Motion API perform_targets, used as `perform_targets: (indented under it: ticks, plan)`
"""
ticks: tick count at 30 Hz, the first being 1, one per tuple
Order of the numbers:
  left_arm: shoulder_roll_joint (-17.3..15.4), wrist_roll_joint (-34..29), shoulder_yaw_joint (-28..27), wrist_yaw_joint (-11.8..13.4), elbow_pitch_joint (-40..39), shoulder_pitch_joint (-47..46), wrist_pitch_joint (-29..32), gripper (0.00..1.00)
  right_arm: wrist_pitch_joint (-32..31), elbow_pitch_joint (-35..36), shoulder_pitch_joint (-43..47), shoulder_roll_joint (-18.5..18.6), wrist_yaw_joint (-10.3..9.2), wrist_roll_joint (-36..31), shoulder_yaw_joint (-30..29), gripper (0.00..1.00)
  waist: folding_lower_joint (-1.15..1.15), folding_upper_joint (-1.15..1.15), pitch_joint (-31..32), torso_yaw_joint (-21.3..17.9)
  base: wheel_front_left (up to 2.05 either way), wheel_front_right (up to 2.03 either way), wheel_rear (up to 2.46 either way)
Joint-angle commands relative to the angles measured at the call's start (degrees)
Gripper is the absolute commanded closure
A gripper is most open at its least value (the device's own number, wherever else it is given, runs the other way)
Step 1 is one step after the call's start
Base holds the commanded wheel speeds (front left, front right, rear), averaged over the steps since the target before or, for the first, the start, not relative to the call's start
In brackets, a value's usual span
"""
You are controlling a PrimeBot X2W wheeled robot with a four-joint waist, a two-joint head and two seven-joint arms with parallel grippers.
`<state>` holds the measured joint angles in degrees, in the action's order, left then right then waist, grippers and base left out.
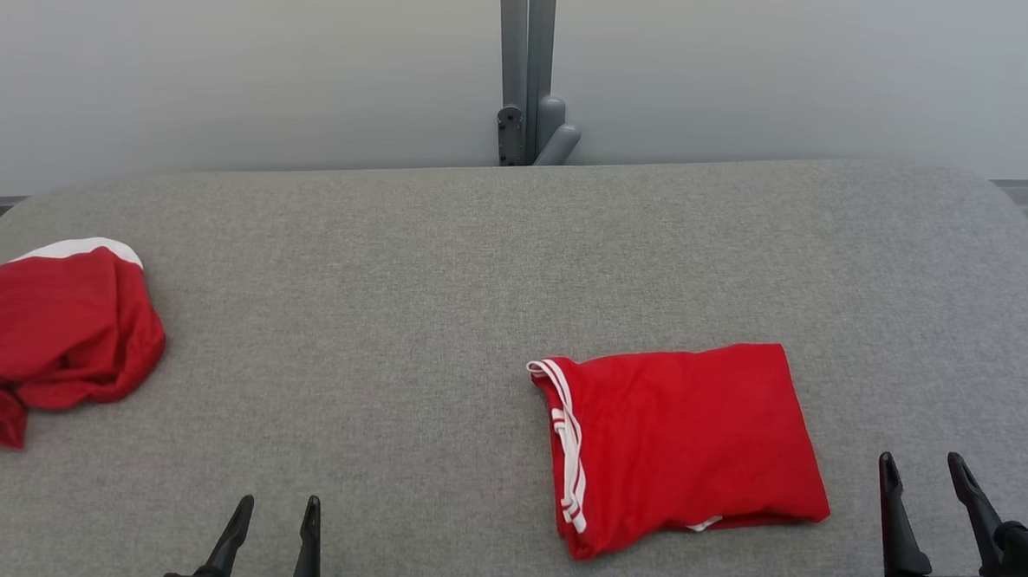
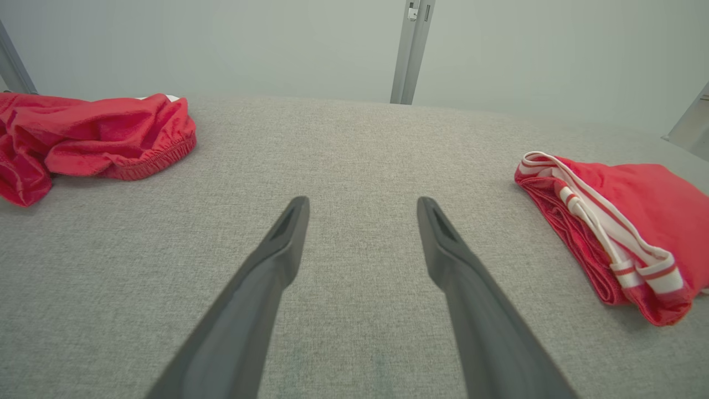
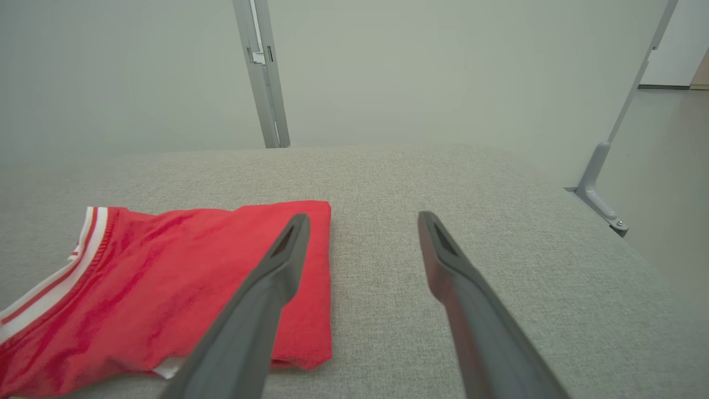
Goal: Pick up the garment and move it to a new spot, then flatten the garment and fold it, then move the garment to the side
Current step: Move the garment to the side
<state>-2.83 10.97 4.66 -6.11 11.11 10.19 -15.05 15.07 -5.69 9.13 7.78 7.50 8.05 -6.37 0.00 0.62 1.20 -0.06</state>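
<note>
Over at about 4 o'clock on the grey worktop (image 1: 392, 300) sits a folded red garment (image 1: 681, 443), white-striped edge facing 9 o'clock. It's neat and squared off, so my guess is that one's still to be moved to the side. Way out at 9 o'clock, by the worktop's edge, there's a crumpled red garment (image 1: 52, 338) with a white band showing (elastic waist, so probably shorts). The folded one reads as the one to grab, since it only needs moving aside. The two lie well apart with bare worktop between them, which leaves room to spread the heap out.

Arms: the left pincer (image 1: 280, 499) pokes up from 7 o'clock, fingers pointing to 12, splayed and empty, low over bare fabric between the two garments. The right pincer (image 1: 920, 456) is at 5 o'clock, just beside the folded garment's right edge, also spread wide and grasping nothing. Only the left looks like a rest pose; the right is on the move. I'd say the left arm would need a swing toward 9 o'clock to reach the heap.
</note>
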Motion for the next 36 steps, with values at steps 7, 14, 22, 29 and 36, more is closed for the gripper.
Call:
perform_targets:
  ticks: [7, 14, 22, 29, 36]
  plan:
    - [-0.1, -0.5, -0.3, -0.1, -0.6, 0.0, -0.2, 0.0, -8.6, -9.7, -8.5, 6.0, -0.02, 9.7, 6.6, 0.0, 0.0, -0.62, -1.0, -0.1, 0.0, 0.0, 0.0]
    - [-0.1, -1.2, 0.5, -0.4, -0.3, -1.7, -0.2, 0.0, -23.9, -15.0, -18.4, 11.4, -0.02, 17.6, 16.3, 0.0, 0.0, -0.62, -3.4, 0.5, 0.0, 0.0, 0.0]
    - [-0.1, -1.1, 0.8, -0.4, 0.1, -3.2, -0.2, 0.0, -25.0, -25.0, -25.7, 12.0, -0.03, 20.8, 18.4, 0.0, 0.0, -0.62, -4.8, 2.6, 0.0, 0.0, 0.0]
    - [-0.1, -0.7, 1.6, -0.3, -0.1, -4.8, -0.2, 0.0, -27.7, -31.9, -29.9, 11.0, -0.02, 27.2, 22.4, 0.07, 0.0, -0.62, -7.3, 3.2, 0.0, 0.0, 0.0]
    - [-0.1, 0.0, 1.8, 0.1, -0.6, -6.4, -0.2, 0.0, -26.2, -30.1, -32.9, 14.4, -0.04, 33.1, 26.1, 1.0, 0.0, -0.62, -9.6, 2.8, 0.0, 0.0, 0.0]
